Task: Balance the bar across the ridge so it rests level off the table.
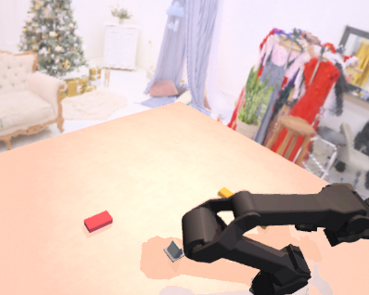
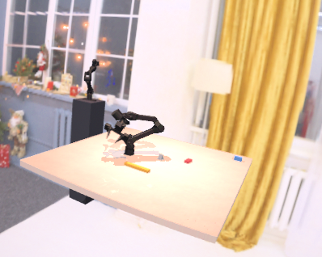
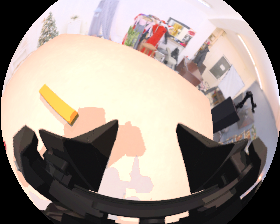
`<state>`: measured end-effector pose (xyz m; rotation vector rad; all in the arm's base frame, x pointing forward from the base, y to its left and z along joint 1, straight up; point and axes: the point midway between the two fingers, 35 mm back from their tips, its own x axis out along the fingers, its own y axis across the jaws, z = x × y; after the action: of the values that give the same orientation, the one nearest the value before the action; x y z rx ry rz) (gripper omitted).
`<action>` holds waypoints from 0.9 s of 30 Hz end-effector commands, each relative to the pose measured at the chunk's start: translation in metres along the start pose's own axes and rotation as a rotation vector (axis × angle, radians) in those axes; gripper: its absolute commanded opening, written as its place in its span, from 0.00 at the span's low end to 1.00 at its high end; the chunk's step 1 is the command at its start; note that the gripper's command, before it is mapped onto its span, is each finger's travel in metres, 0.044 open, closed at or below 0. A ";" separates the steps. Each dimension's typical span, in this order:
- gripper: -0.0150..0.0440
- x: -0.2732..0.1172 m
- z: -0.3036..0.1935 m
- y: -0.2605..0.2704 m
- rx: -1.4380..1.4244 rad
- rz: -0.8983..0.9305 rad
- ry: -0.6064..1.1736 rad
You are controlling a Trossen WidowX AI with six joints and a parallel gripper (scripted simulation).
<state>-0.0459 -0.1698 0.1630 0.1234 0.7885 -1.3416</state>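
Bar (image 1: 224,193) (image 2: 137,167) (image 3: 59,105), yellow, in the top view: mostly hidden behind the black arm (image 1: 285,207) (image 2: 145,135), with one end showing above the upper link. Small gray ridge (image 1: 173,250) (image 2: 161,157), just beside the arm's bent joint in this view, with nothing laid across it. Red block (image 1: 98,221) (image 2: 188,160) on the table (image 1: 127,165) (image 2: 171,192) (image 3: 125,70), well apart from the ridge.

In the exterior view: full length of the bar seen, lying flat on the tabletop, near the ridge but apart from it. Not balanced. Blue block (image 2: 238,158) near the table's far corner, beyond the red block. Arm folded back, with its gripper (image 2: 112,140) (image 3: 148,125) raised above the tabletop, away from the bar. Fingers probably apart here, though too small to judge with confidence. Second black arm (image 2: 89,79) (image 3: 247,100) upright on a dark pedestal (image 2: 87,120) (image 3: 225,114), behind the table.

In the wrist view: jaws open, fingertips standing well apart, with only tabletop and shadow visible between. Bar to the left of both fingers, slanted, its orange end face nearest, touching neither finger.
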 end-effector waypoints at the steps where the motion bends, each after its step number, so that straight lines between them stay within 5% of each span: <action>1: 0.79 0.000 0.006 0.000 -0.008 0.029 0.009; 27: 0.79 0.019 0.037 0.029 -0.107 0.332 0.114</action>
<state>-0.0059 -0.1939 0.1662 0.2369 0.8789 -1.0010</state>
